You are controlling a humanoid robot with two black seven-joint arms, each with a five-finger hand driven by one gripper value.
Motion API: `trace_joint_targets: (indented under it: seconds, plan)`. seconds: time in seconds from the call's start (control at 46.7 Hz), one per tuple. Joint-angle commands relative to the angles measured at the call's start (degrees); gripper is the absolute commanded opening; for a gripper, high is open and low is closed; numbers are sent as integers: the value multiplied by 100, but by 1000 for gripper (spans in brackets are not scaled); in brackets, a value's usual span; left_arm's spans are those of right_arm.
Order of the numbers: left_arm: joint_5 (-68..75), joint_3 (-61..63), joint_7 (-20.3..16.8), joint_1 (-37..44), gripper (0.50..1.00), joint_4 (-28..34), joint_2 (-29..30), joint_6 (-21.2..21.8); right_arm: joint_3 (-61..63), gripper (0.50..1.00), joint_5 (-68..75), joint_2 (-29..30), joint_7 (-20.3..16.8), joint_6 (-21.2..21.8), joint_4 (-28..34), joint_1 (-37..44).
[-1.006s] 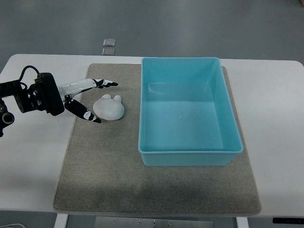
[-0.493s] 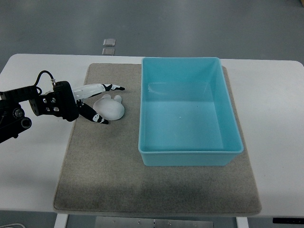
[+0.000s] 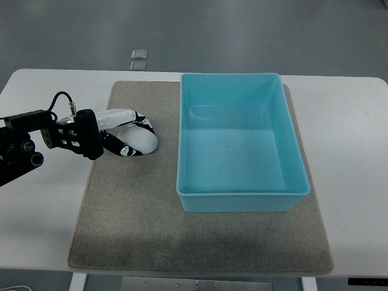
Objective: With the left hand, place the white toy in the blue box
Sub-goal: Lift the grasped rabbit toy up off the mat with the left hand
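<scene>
Your left hand (image 3: 124,132) has its fingers curled around the white toy (image 3: 140,139), which sits on the mat (image 3: 121,212) left of the empty blue box (image 3: 242,197), so lifting and placing remain.

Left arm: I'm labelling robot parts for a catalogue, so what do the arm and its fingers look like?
The left arm is black and blocky, with round joint housings and a thin black cable looping above the wrist. The left hand has a black palm with small holes. Its fingers are slim and white, with black joints and tips.
</scene>
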Motion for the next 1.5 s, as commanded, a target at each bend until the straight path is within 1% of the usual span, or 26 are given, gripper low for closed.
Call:
trace_joint_targets:
  seconds: [0.0, 0.236, 0.514, 0.814, 1.006, 1.135, 1.263, 1.478]
  plan:
    - [21, -5, 3, -90, 500, 50, 2, 27, 0, 936, 0, 0, 0, 0, -3, 0]
    - [30, -14, -6, -222, 500, 50, 54, 27, 0, 936, 0, 0, 0, 0, -3, 0]
    - [3, -84, -15, -424, 500, 33, 388, 36, 0, 936, 0, 0, 0, 0, -3, 0]
    - [-5, -102, -129, -846, 500, -38, 705, 501, 0, 936, 0, 0, 0, 0, -3, 0]
    - [-23, -119, -279, -1215, 500, -143, 845, 519, 0, 936, 0, 0, 0, 0, -3, 0]
    - [-49, -137, -279, -1540, 500, -354, 986, 432, 0, 936, 0, 0, 0, 0, -3, 0]
    - [-49, -102, -279, -1891, 500, -468, 968, 317, 0, 936, 0, 0, 0, 0, 6, 0]
    - [-49, -67, -279, -2278, 500, -767, 811, -131, 0, 936, 0, 0, 0, 0, 6, 0]
